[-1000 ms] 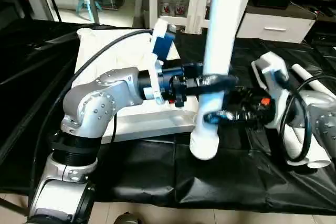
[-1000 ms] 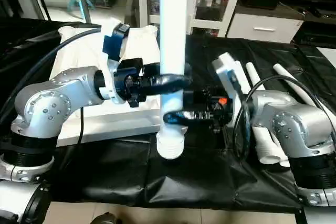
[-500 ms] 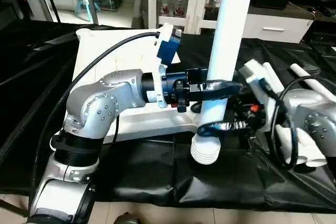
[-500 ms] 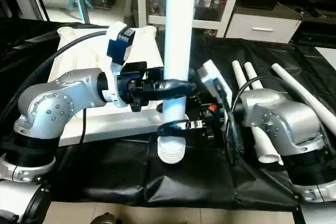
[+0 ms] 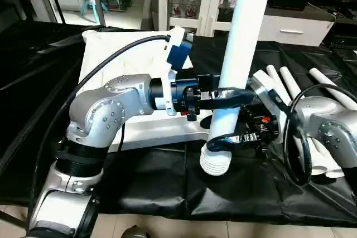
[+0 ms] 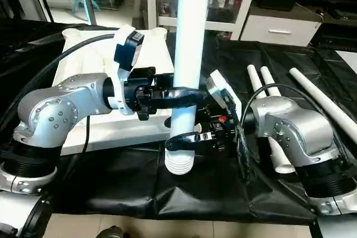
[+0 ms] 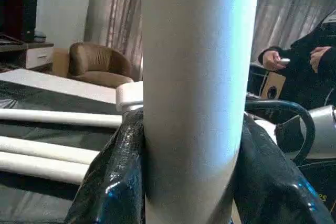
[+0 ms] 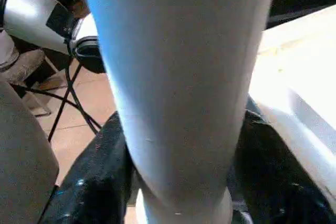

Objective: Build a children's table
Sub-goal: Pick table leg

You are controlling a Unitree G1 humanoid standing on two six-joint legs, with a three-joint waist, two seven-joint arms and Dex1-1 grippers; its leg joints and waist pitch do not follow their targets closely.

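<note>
1. Left eye view: our right gripper (image 5: 223, 139) closes its fingers around the upright tube leg (image 5: 237, 59) just above its threaded end (image 5: 216, 163).
2. Higher up, our left gripper (image 5: 234, 94) clamps the same leg.
3. We lose the leg's top past the frame.
4. Behind lies the tabletop (image 5: 114, 62); spare legs (image 6: 262, 85) lie to the right.

Upper end of held leg (image 5: 240, 43) cut off by top edge in both eye views. Near edge of tabletop (image 5: 120, 62) partly hidden behind left arm (image 5: 111, 110). Spare legs (image 6: 265, 90) partly covered by right arm (image 6: 290, 129). Person (image 7: 302, 59) cropped at frame edge, details unreadable.
</note>
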